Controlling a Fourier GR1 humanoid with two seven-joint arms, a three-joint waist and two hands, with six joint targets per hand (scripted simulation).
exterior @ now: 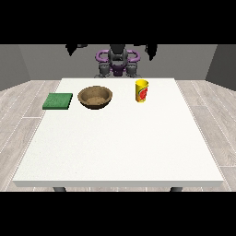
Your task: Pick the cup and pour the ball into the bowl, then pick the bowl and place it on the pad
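The yellow cup (142, 91) stands upright on the white table (118, 143), right of the wooden bowl (95, 97). Both hands (151, 50) hang raised; their fingers I cannot tell. Approach the cup from its side, keeping it upright.

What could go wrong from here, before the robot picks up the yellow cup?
1. The cup is tall and narrow, so a sideways touch from the hand at the view's right might tip it.
2. The bowl is shallow, so the poured ball might roll out.
3. The pad lies near the table's edge, so a misplaced bowl could overhang it.
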